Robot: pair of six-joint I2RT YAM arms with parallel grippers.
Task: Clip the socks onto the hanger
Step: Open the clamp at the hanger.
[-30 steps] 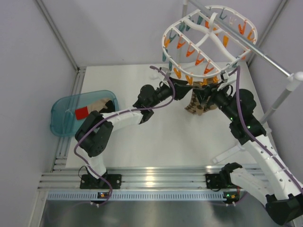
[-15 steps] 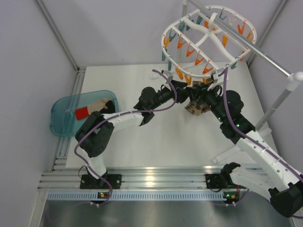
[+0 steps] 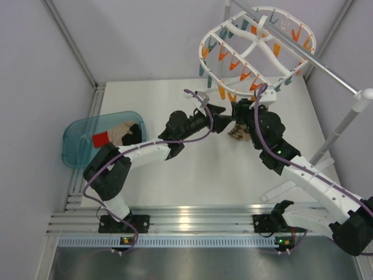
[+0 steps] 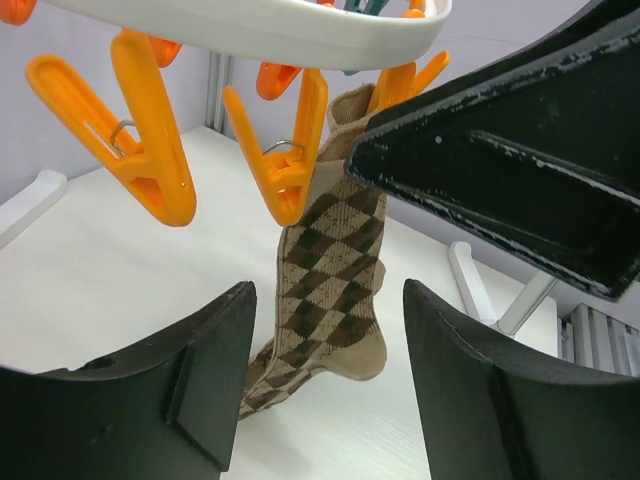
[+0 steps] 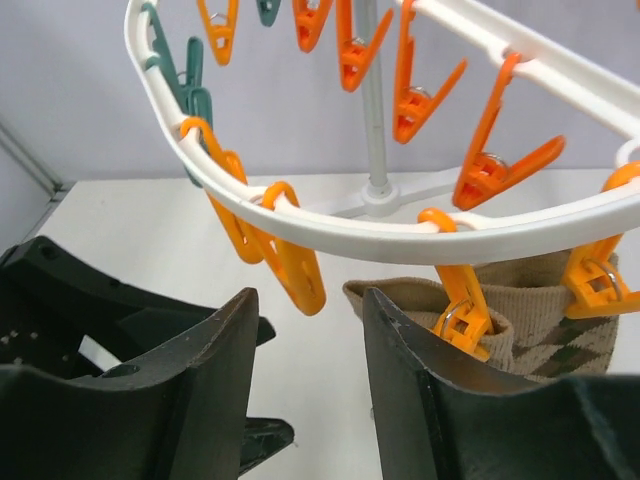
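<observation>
Argyle sock partly behind right fingers

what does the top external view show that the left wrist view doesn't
Only the top external view: the teal bin at the table's left edge, holding the red-and-cream socks, and the grey rail stand that the hanger hangs from.
Only the left wrist view: the argyle sock seen close, its cuff pinched in an orange peg and its foot hanging above the table.
Both: the hanger's white rim, its orange pegs and the argyle sock below them.
</observation>
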